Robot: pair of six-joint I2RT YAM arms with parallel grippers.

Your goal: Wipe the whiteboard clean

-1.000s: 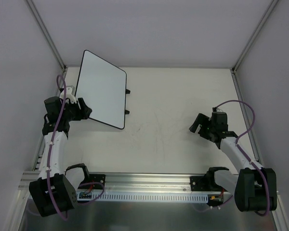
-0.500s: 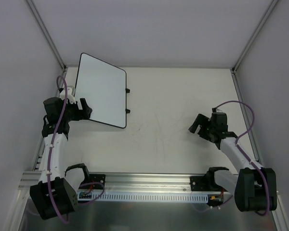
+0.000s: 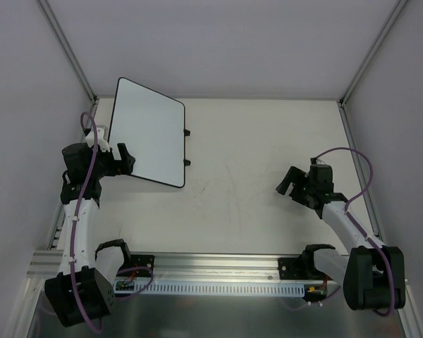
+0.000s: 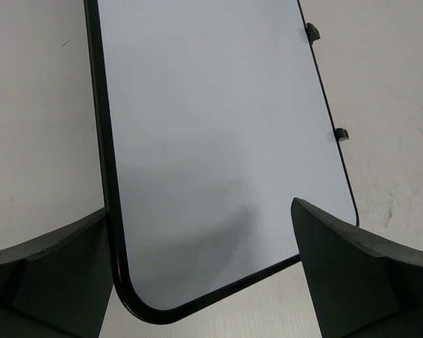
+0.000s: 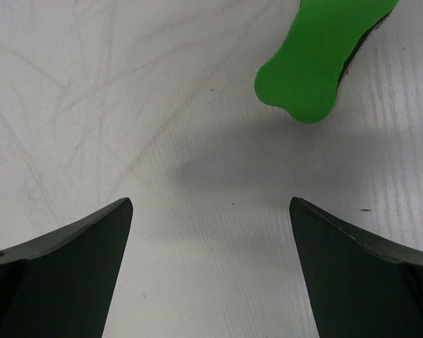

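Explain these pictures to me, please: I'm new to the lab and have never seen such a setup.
These are two small robot arms bolted to a white table. One picture looks down from above; the other two come from cameras on each wrist, so the dark shapes at the bottom are each arm's own fingers. The left gripper sits open at the whiteboard, which stands tilted on its feet and looks clean. The right gripper hangs open near a green object, perhaps the eraser. Nothing is held.

The left arm [image 3: 81,211] and right arm [image 3: 345,222] are white tubes with black joints. A purple cable [image 3: 92,158] runs along each one. The left gripper [image 3: 125,160] and right gripper [image 3: 285,182] are black.
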